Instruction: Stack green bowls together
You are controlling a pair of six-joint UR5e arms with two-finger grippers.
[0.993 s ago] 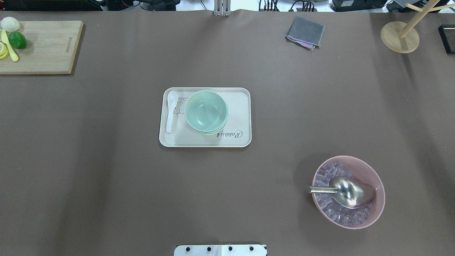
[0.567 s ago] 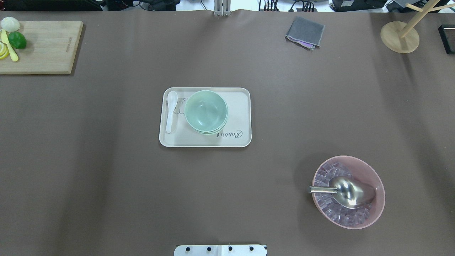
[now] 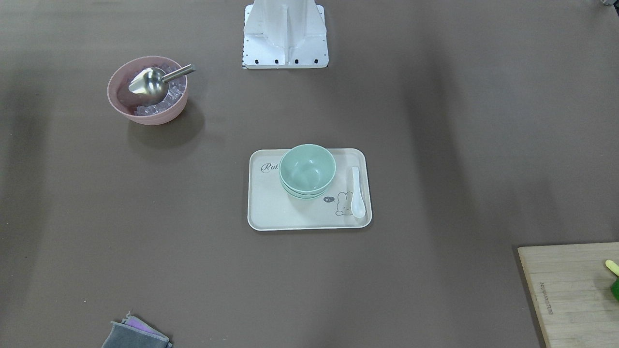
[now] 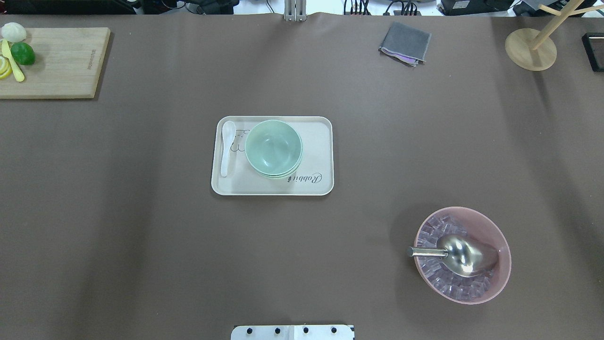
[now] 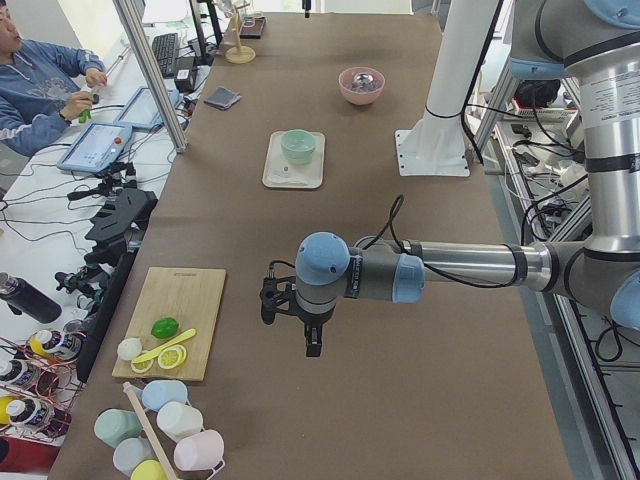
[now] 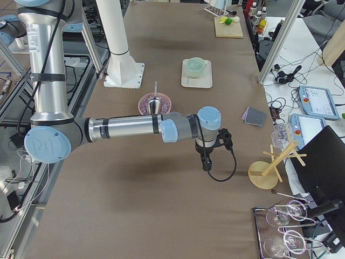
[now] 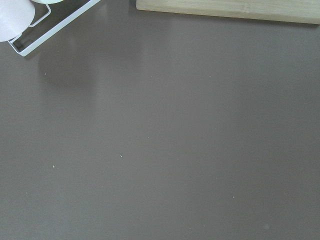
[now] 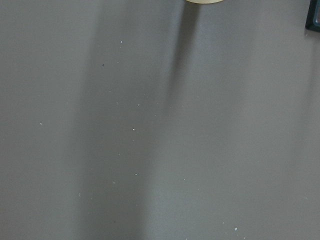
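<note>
The green bowls (image 4: 273,147) sit nested in one stack on a beige tray (image 4: 317,141) at the table's middle; they also show in the front view (image 3: 307,170). Stacked rims show at the near side. Neither gripper appears in the overhead or front view. In the left side view my left gripper (image 5: 313,345) hangs over bare table near the cutting board, far from the bowls. In the right side view my right gripper (image 6: 206,164) hangs over bare table, also far from the bowls (image 6: 195,67). I cannot tell whether either is open or shut.
A white spoon (image 4: 227,147) lies on the tray beside the bowls. A pink bowl (image 4: 501,238) of ice with a metal scoop (image 4: 465,255) stands near right. A cutting board (image 4: 61,61) with fruit, a grey cloth (image 4: 406,42) and a wooden stand (image 4: 531,49) lie along the far edge.
</note>
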